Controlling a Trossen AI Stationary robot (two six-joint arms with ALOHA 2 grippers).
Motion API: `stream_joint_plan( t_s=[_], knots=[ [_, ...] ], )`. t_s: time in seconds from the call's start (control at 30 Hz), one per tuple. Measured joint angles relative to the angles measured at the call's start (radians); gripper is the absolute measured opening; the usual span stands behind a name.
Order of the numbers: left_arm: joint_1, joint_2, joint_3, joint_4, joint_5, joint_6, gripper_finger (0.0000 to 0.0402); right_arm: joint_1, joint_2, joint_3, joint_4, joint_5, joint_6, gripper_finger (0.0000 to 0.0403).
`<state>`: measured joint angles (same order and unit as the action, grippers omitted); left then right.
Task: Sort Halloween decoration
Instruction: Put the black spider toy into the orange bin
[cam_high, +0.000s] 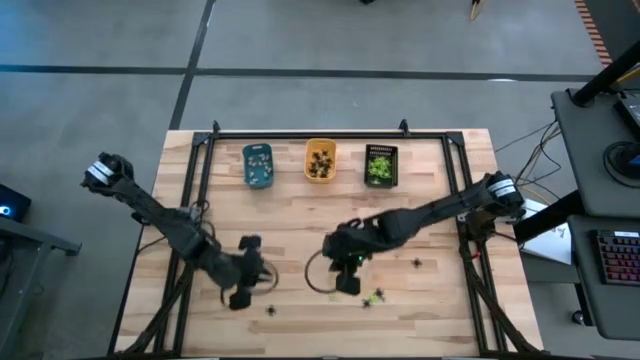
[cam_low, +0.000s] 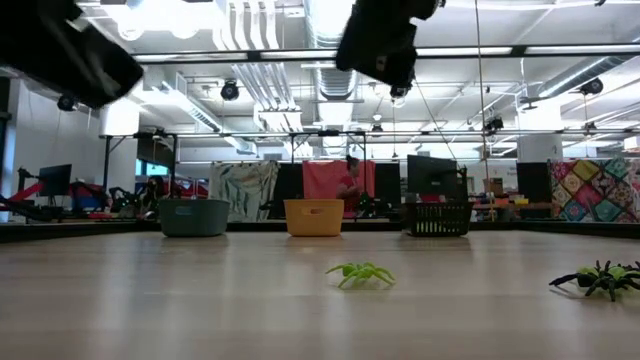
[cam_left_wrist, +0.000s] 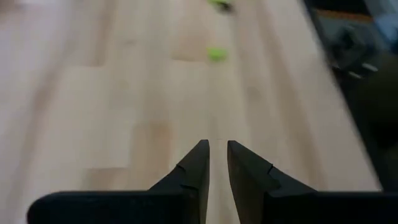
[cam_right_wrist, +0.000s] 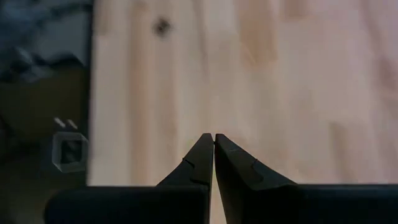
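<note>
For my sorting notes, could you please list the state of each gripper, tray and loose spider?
left gripper: slightly open, empty
right gripper: shut, empty
blue tray: holds spiders
orange tray: holds spiders
black tray: holds green spiders
green spider: loose on table
black spider: loose on table

Left tool (cam_high: 243, 297), right tool (cam_high: 347, 285), yellow-green spider (cam_high: 375, 296) beside, three trays (cam_high: 320, 162).

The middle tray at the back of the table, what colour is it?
Orange; the high view shows it best.
</note>
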<state>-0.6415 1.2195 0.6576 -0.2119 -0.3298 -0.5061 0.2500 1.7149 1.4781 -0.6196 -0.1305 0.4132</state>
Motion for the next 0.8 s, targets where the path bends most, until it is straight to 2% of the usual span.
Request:
stream_joint_plan(
  t_s=[0.07, 0.17, 0.33, 0.43, 0.5, 0.67, 0.8],
  knots=[
    [-0.061, 0.041, 0.025, 0.003, -0.004, -0.003, 0.004, 0.026, 0.0, -0.061, 0.154, 0.0, 0.019, 0.0009],
    [-0.147, 0.108, 0.06, 0.001, -0.068, -0.014, 0.004, 0.06, 0.0, -0.147, 0.36, 0.01, 0.015, 0.0009],
    [-0.249, 0.224, 0.108, 0.001, -0.154, -0.061, 0.004, 0.118, 0.003, -0.239, 0.566, 0.178, -0.04, 0.0009],
    [-0.276, 0.298, 0.136, 0.002, -0.158, -0.1, 0.004, 0.145, 0.023, -0.26, 0.618, 0.287, -0.08, 0.0009],
    [-0.289, 0.345, 0.153, 0.0, -0.158, -0.12, 0.004, 0.159, 0.048, -0.261, 0.659, 0.321, -0.114, 0.0009],
    [-0.309, 0.434, 0.195, -0.017, -0.158, -0.127, 0.004, 0.176, 0.137, -0.259, 0.848, 0.341, -0.163, 0.0009],
    [-0.314, 0.464, 0.194, -0.021, -0.158, -0.135, 0.004, 0.175, 0.213, -0.24, 0.949, 0.342, -0.127, 0.0009]
  ],
)
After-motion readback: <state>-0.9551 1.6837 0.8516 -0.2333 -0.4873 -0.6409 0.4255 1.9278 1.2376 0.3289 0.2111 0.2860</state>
